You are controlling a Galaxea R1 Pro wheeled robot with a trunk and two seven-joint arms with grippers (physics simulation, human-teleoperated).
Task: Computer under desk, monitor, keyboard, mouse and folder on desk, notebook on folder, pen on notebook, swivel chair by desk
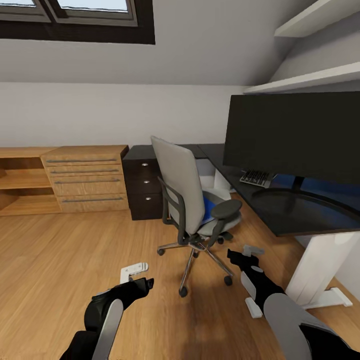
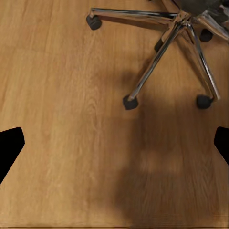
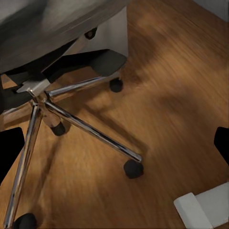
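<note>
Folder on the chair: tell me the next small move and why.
Probably raise the right hand toward the chair seat. The blue folder lies there behind the armrest, and both hands hang low over the floor, holding nothing. The desk stands just beside.

No text, label, brand or number can be read anywhere. The monitor (image 1: 295, 135) screen is blank black. The keyboard (image 1: 255, 177) keys are too small to read.
</note>
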